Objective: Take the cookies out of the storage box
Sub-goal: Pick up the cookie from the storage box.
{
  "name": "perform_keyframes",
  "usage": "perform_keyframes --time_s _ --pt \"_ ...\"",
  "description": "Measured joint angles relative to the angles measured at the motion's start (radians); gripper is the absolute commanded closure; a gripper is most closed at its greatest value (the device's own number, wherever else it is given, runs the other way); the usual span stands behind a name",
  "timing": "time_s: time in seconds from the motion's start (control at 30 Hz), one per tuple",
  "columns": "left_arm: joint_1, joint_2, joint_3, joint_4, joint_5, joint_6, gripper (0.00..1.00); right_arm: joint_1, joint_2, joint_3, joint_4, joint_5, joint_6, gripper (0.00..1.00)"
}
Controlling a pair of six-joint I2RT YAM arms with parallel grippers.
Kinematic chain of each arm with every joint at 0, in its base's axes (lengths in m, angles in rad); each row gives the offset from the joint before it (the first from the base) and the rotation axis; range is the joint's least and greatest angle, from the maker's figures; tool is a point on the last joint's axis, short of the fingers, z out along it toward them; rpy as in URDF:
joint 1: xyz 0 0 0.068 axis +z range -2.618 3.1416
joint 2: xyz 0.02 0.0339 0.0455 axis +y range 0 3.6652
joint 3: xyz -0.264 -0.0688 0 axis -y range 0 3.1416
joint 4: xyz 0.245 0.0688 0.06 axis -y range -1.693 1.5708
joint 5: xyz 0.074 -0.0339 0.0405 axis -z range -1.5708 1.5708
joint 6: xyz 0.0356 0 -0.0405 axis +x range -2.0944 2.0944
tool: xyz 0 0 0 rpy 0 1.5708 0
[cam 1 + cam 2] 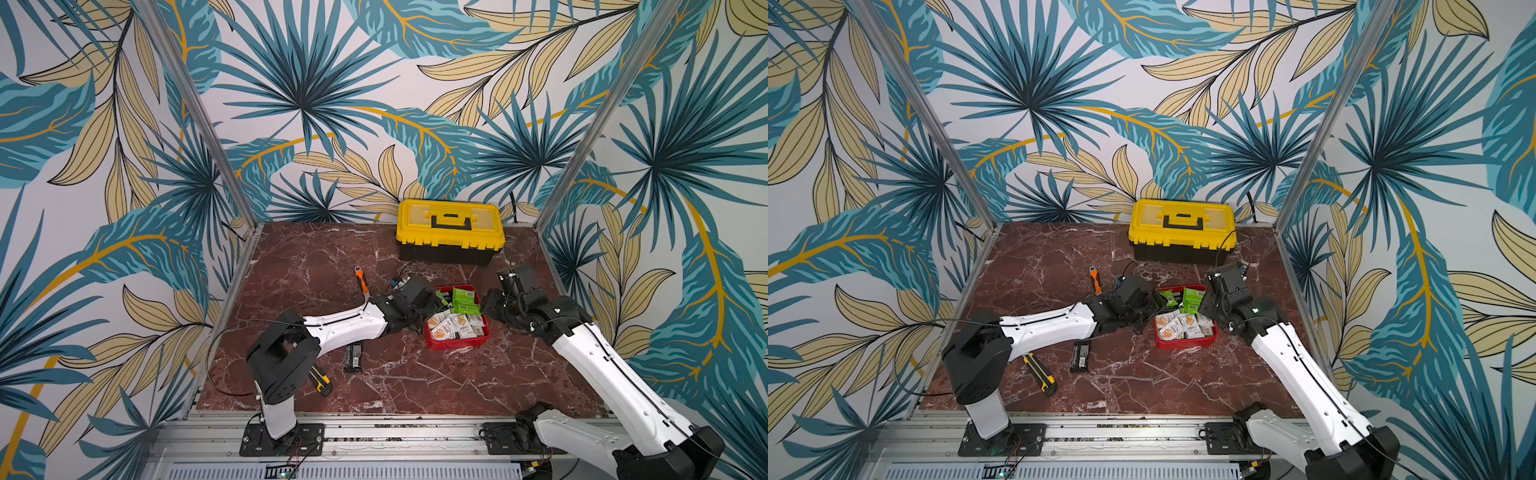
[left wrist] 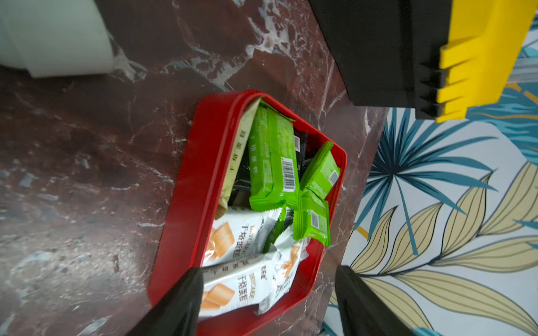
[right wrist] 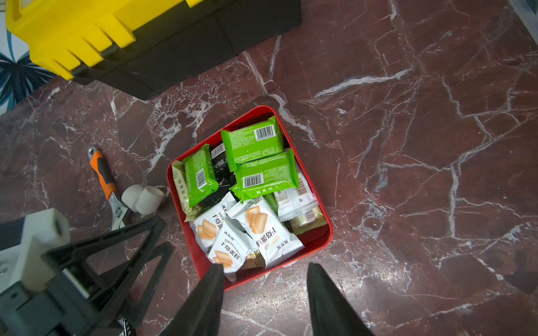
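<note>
The storage box (image 1: 455,344) (image 1: 1185,343) is a shallow red tray right of the table's middle. It is full of cookies (image 1: 457,324) (image 1: 1183,326): green packets (image 2: 273,163) (image 3: 256,139) at the far end, with black ones under them, and white packets picturing a tan biscuit (image 2: 241,238) (image 3: 259,229) at the near end. My left gripper (image 1: 430,311) (image 2: 267,272) is at the box's left side, open wide, and white packets show between its fingers without being gripped. My right gripper (image 1: 484,309) (image 3: 265,265) hangs open over the box's right edge, holding nothing.
A yellow-and-black toolbox (image 1: 451,230) stands at the back. An orange-handled wrench (image 1: 360,280) and a white pipe elbow (image 3: 142,199) lie left of the box. A black wrapped bar (image 1: 353,357) and a yellow utility knife (image 1: 321,380) lie near the left arm.
</note>
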Motion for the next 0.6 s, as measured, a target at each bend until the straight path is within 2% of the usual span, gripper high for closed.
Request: perform_keyframes --time_s 0.3,0.6 --pt "-0.002 0.096 0.076 0.024 -0.034 -0.190 0.27 -0.001 -0.048 -0.057 -0.008 0.015 0.058 0.49" --pt "-0.003 0.170 0.132 0.040 -0.052 -0.288 0.30 -0.002 -0.054 -0.058 -0.008 0.026 0.073 0.49"
